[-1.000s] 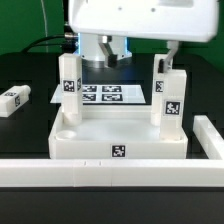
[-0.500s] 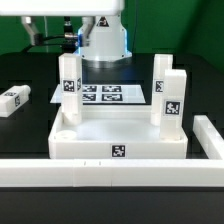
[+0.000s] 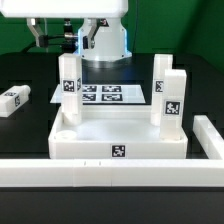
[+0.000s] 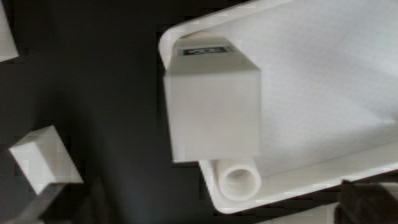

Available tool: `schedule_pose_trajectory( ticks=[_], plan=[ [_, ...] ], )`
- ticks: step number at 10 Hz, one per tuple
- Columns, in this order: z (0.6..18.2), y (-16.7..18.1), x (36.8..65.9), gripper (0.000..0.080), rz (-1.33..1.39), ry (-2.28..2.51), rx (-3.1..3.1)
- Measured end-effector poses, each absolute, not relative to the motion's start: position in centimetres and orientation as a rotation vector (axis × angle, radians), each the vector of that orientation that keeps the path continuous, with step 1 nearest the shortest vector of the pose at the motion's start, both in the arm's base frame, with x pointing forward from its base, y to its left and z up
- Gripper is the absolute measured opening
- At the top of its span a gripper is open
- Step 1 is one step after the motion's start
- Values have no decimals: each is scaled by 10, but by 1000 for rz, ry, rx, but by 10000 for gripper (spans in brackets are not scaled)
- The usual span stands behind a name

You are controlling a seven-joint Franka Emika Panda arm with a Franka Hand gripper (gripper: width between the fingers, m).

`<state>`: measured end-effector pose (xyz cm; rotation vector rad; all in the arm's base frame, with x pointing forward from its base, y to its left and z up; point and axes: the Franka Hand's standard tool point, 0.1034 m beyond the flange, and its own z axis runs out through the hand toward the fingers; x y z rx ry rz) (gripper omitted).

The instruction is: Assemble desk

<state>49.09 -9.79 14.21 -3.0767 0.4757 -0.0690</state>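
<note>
judging the loose leg (image 3: 12, 98) stiff, light and slick, we'd pinch its flat sides; our gripper (image 3: 92, 38) hangs wide open, empty.

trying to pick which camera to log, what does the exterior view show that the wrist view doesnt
Only the exterior view shows the marker board, the long white bar across the foreground, two legs standing at the exterior view's right, and the arm above. Only the wrist view shows an open round corner socket close up, beside a standing leg. Both show the tabletop, the upright leg at the exterior view's left, and the loose leg lying on the black table.
</note>
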Motion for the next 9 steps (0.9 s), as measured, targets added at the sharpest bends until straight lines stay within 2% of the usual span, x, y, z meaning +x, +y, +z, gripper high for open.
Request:
schedule_pose_trajectory(
  ticks=[2,5,9],
  plan=[
    [130,-148,456,649,-37,436,-3084],
    [110,-191,437,649,-6,405,-3109],
    [107,-188,436,649,4,375,-3112]
  ],
)
